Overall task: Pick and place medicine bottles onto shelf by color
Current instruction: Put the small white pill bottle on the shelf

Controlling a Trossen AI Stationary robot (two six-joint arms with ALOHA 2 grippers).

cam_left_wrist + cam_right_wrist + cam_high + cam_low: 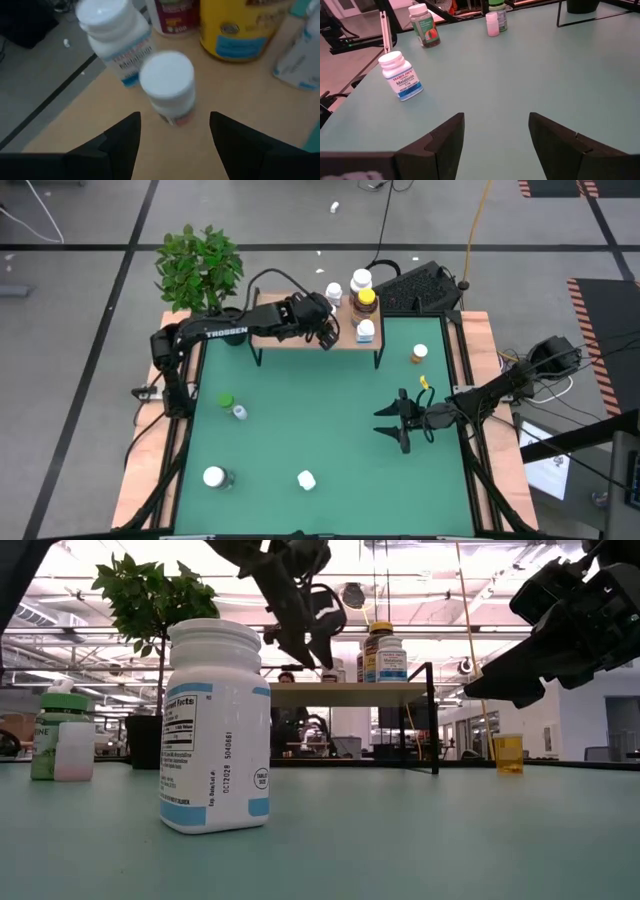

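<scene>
Showing between open left claw (172,131) fingers: white-capped bottle (167,86) on shelf (240,110).

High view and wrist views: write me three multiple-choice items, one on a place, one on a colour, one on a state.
1. Where is the left gripper?
A. Over the shelf
B. Over the plant
C. At the table's near edge

2. What colour is the cap of the amber bottle on the shelf?
A. Green
B. Yellow
C. Black

3. What state is the right gripper in?
A. Shut on a bottle
B. Open, holding nothing
C. Shut on a cable

Answers:
1. A: the left gripper is over the shelf, with a white-capped bottle just beyond its open fingers.
2. B: the amber bottle has a yellow cap.
3. B: the right gripper is over the green table with its fingers spread and nothing between them.
</scene>
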